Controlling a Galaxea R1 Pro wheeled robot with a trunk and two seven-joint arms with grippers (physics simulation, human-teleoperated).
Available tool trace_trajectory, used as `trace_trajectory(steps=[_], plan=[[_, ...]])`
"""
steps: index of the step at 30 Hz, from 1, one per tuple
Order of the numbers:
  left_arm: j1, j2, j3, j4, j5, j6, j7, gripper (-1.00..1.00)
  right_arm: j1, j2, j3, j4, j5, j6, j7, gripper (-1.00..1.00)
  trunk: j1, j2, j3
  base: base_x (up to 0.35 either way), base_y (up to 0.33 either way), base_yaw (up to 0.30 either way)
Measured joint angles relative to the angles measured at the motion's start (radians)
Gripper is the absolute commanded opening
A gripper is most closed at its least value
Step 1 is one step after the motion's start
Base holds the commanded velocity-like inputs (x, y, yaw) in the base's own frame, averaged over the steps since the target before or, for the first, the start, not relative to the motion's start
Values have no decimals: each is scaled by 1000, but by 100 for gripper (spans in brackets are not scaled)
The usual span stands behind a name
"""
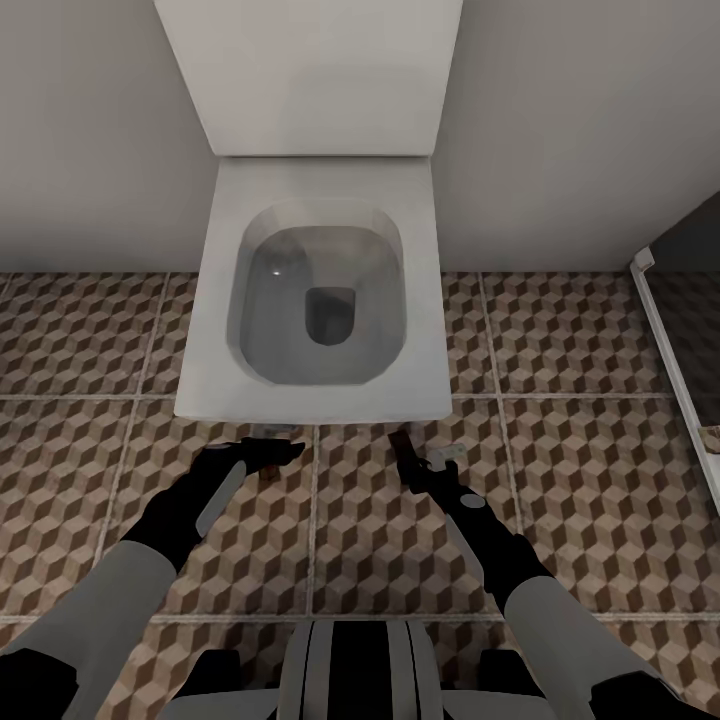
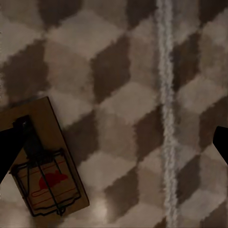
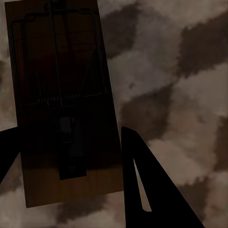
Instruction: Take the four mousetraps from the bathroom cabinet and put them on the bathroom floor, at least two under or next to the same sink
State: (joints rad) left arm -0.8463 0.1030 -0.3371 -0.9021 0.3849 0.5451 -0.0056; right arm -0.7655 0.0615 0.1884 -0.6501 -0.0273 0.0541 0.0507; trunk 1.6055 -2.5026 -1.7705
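Clamping mousetrap [image 3: 61, 109] | right jaws narrow (left jaws [image 2: 114, 156] wide)

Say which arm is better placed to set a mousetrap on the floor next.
Right, probably: the right pincer grips a mousetrap between its fingers close over the bathroom floor. The left pincer gapes, the other mousetrap beside one finger.

Head: high, facing steeply down over toilet [image 1: 315, 290] and floor [image 1: 580, 450].
Left wrist: close above floor, trap [image 2: 45, 164] at edge.
Right wrist: very close over trap [image 3: 61, 104].
Shared: floor tiles.
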Motion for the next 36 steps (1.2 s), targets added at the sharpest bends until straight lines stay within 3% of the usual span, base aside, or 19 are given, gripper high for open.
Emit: trace_trajectory(steps=[36], plan=[[0,0,0,30,-1,0,0,100,0,0,0,1,1,0,0,-100,0,0,0,0,0,0]])
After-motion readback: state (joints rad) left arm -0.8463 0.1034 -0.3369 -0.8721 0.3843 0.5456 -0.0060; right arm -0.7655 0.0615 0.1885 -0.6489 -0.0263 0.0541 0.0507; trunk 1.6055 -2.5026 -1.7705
